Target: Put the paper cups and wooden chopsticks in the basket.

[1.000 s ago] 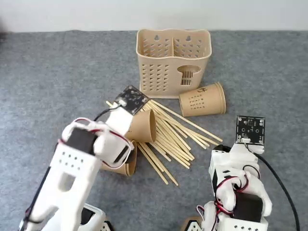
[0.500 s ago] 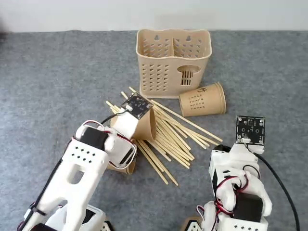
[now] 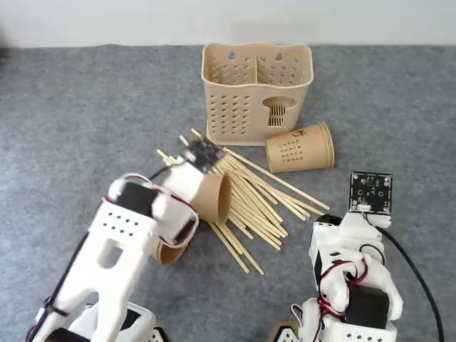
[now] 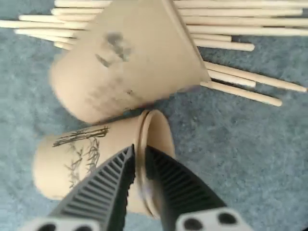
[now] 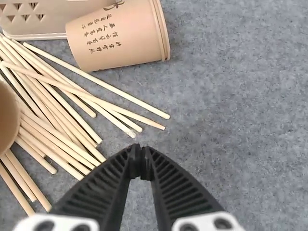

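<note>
Held cup (image 4: 86, 159): on its side, rim pinched by the left claw (image 4: 139, 163), one finger inside and one outside. Second cup (image 4: 125, 57): on its side just beside it, across the chopsticks (image 3: 256, 199) scattered on the mat (image 3: 85, 107). Third cup (image 3: 299, 147): on its side beside the upright basket (image 3: 256, 92). Right claw (image 5: 140, 161): pressed together, holding nothing, over bare mat near the chopstick ends.

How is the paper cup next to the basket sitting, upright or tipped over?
Tipped over. The paper cup lies on its side on the grey table, just in front of the basket, its printed wall facing up.
</note>
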You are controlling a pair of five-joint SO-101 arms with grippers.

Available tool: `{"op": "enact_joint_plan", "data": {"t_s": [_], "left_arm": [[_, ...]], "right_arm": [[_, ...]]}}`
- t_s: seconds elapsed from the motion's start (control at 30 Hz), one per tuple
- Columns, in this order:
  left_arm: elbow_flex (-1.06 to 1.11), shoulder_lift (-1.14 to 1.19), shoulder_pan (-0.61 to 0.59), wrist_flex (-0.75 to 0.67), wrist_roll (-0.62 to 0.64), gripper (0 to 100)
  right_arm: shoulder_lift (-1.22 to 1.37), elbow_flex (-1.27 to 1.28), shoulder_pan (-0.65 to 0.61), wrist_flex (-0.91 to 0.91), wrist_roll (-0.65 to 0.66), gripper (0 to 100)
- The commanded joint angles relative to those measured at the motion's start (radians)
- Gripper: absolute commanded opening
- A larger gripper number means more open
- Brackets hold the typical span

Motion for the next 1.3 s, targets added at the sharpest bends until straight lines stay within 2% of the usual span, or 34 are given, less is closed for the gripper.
{"op": "enact_joint_plan", "data": {"t_s": [0.0, 0.23, 0.47, 0.6, 0.73, 0.87, 0.97, 1.17, 1.27], "left_arm": [[-0.183, -0.003, -0.071, 0.086, -0.005, 1], [-0.351, 0.0, -0.21, 0.161, -0.048, 1], [-0.266, 0.008, -0.354, 0.078, -0.057, 1], [-0.24, -0.002, -0.365, 0.077, -0.092, 1], [-0.265, -0.002, -0.273, 0.176, -0.095, 2], [-0.263, -0.003, -0.081, 0.295, -0.094, 2], [-0.213, -0.032, 0.0, 0.292, -0.089, 6], [-0.099, -0.245, 0.107, 0.287, -0.087, 24], [-0.062, -0.347, 0.126, 0.265, -0.087, 25]], "right_arm": [[0.018, -0.046, 0.002, 0.01, 0.009, 1.0], [0.018, -0.046, -0.004, 0.005, 0.009, 1.1], [0.018, -0.046, -0.005, 0.002, 0.009, 1.1], [0.018, -0.046, -0.005, 0.005, 0.009, 1.1], [0.018, -0.046, -0.005, 0.004, 0.009, 1.1], [0.018, -0.046, -0.005, 0.004, 0.011, 1.2], [0.018, -0.046, -0.004, 0.012, 0.057, 1.2], [0.018, -0.046, 0.004, 0.028, 0.094, 1.2], [0.018, -0.046, 0.002, 0.03, 0.094, 1.2]]}}
